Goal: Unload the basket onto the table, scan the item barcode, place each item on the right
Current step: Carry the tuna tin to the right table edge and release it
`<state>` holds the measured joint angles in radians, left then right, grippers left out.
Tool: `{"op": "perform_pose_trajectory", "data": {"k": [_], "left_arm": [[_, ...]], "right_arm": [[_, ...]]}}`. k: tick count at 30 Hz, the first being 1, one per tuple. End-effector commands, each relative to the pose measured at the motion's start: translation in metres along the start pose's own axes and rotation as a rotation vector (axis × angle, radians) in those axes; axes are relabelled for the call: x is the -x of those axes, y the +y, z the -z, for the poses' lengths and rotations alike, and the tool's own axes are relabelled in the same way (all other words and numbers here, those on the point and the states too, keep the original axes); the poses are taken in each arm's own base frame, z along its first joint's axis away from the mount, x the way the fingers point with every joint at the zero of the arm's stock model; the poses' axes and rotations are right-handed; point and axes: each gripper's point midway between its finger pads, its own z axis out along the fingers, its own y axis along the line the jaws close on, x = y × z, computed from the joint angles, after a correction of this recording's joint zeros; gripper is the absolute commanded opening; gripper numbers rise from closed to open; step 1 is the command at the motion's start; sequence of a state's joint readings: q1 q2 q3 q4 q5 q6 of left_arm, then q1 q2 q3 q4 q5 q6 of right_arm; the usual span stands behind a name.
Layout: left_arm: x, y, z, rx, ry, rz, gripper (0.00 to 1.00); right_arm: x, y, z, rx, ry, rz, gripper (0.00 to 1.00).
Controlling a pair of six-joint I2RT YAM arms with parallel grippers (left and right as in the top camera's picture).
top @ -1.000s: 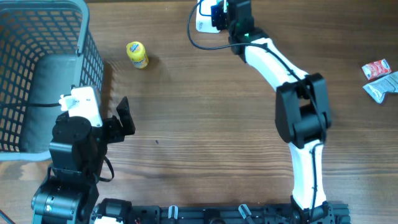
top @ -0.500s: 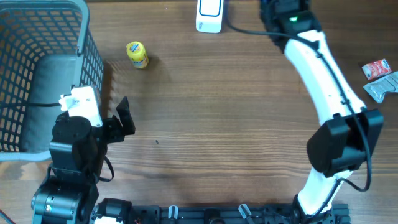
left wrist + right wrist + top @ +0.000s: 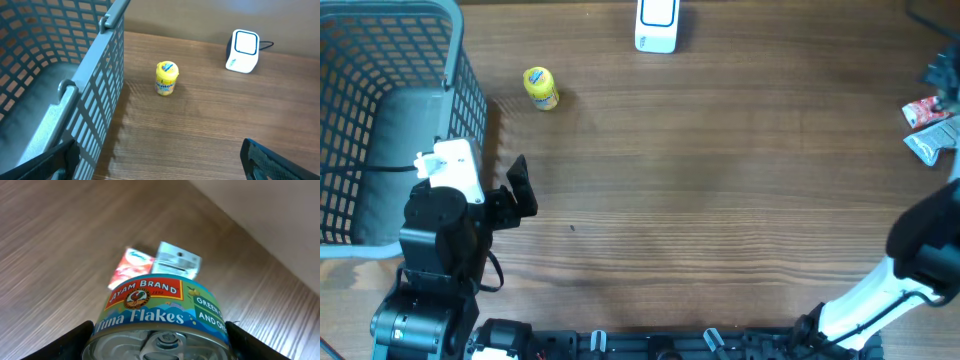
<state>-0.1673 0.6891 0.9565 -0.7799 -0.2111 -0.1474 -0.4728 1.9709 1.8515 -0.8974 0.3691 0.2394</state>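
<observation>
Right tool (image 3: 160,342) is clamped on the tuna can (image 3: 159,307), way off to the right of the scanner (image 3: 656,25), above a red packet (image 3: 131,267) and a silver one (image 3: 177,260). Left tool (image 3: 162,165) is spread wide with nothing in it, down-left of the scanner. Yellow bottle (image 3: 540,88) stands left of the scanner on the surface (image 3: 700,200).

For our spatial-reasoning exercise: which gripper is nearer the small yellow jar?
Left. The left gripper sits close to the yellow jar, beside the basket; the right gripper, holding a tuna can, is far off above the packets.
</observation>
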Motion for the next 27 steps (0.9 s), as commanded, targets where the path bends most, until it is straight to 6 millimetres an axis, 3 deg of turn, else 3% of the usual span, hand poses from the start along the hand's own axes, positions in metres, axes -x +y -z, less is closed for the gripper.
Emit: {"op": "perform_pose_trajectory", "data": {"k": [1, 4, 7, 10, 16, 17, 18, 20, 27], "left_arm": [[0.004, -0.001, 0.003, -0.010, -0.010, 0.028, 1.00], [0.004, -0.001, 0.003, -0.010, -0.010, 0.028, 1.00], [0.004, -0.001, 0.003, -0.010, -0.010, 0.028, 1.00], [0.004, -0.001, 0.003, -0.010, -0.010, 0.029, 1.00], [0.003, -0.001, 0.003, -0.010, -0.006, 0.028, 1.00], [0.003, -0.002, 0.003, -0.013, -0.004, 0.028, 1.00], [0.003, -0.002, 0.003, -0.013, -0.005, 0.028, 1.00], [0.003, -0.002, 0.003, -0.013, -0.005, 0.028, 1.00], [0.001, -0.002, 0.003, -0.012, 0.000, 0.027, 1.00]], "right_arm": [[-0.001, -0.024, -0.016, 0.011, 0.036, -0.081, 0.32], [-0.014, -0.045, -0.042, -0.023, 0.092, -0.108, 0.32], [-0.040, -0.050, -0.077, -0.022, 0.171, -0.122, 0.32], [-0.067, -0.044, -0.112, -0.023, 0.230, -0.112, 0.32], [-0.090, -0.025, -0.144, 0.032, 0.291, -0.107, 0.37], [-0.094, -0.022, -0.151, 0.038, 0.300, -0.106, 0.44], [-0.096, -0.022, -0.152, 0.038, 0.303, -0.105, 0.57], [-0.096, -0.022, -0.152, 0.038, 0.307, -0.100, 1.00], [-0.097, -0.025, -0.143, 0.042, 0.323, -0.045, 1.00]]}}
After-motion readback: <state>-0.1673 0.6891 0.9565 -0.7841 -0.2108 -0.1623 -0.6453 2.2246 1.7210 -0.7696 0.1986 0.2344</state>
